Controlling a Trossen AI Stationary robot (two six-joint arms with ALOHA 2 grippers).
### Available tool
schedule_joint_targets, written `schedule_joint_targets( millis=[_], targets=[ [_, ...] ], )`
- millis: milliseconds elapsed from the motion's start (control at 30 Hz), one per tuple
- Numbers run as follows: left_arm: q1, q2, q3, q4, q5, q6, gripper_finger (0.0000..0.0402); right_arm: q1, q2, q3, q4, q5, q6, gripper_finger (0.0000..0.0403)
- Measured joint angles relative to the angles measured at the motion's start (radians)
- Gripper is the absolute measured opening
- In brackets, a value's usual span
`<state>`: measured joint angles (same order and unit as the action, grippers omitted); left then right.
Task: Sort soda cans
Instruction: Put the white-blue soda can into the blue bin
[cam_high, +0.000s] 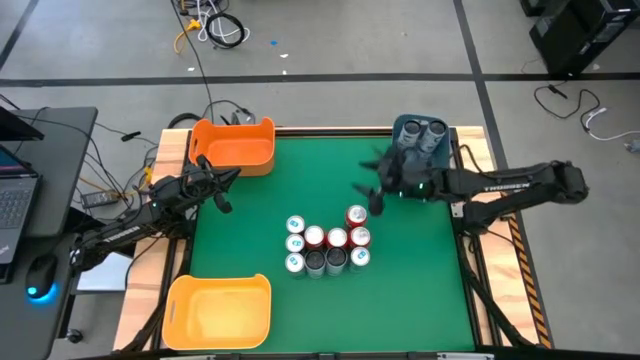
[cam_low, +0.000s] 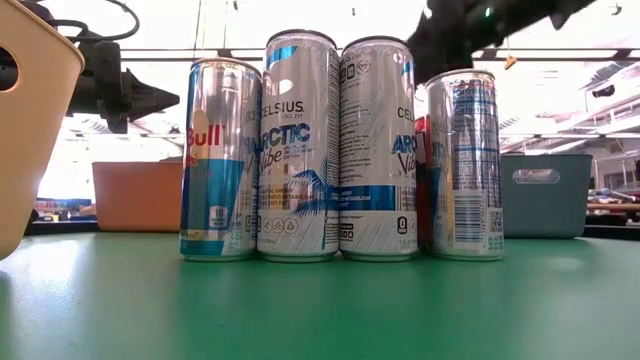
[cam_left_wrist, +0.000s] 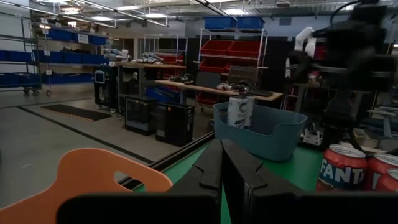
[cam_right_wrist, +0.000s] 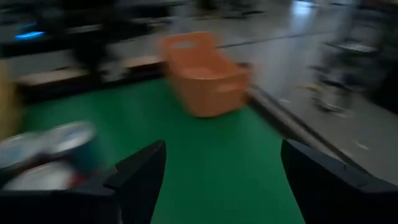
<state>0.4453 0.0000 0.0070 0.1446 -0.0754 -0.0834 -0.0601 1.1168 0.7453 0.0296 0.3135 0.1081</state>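
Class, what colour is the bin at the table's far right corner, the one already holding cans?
Blue-grey bin; it shows best in the high view.

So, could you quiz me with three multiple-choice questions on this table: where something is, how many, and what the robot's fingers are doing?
1. Where do the two silver-topped metal soda cans set apart from the cluster stand?
A. in the orange plastic bin
B. in the blue plastic bin
C. in the yellow plastic bin

2. How many plastic bins are on the green table?
A. two
B. three
C. four

3. The right gripper is:
A. open and empty
B. shut on a can
C. shut and empty

Answers:
1 B, their tops show inside it.
2 B, one of each colour.
3 A, its fingers stand apart with only table between them; the left gripper waits by the orange bin.
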Motion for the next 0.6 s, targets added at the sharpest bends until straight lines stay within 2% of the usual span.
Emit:
schedule_joint_targets(
  millis=[267,400,600],
  targets=[
    [0.0,0.0,0.0,0.0,0.0,0.0,0.0011,0.255,0.157,0.179,-0.193,-0.035,0.116,0.0322],
    [0.0,0.0,0.0,0.0,-0.001,0.0,0.0011,0.329,0.26,0.277,-0.268,-0.04,0.182,0.0338],
    [0.0,0.0,0.0,0.0,0.0,0.0,0.0011,0.395,0.426,0.455,-0.475,-0.073,0.264,0.0351]
  ],
)
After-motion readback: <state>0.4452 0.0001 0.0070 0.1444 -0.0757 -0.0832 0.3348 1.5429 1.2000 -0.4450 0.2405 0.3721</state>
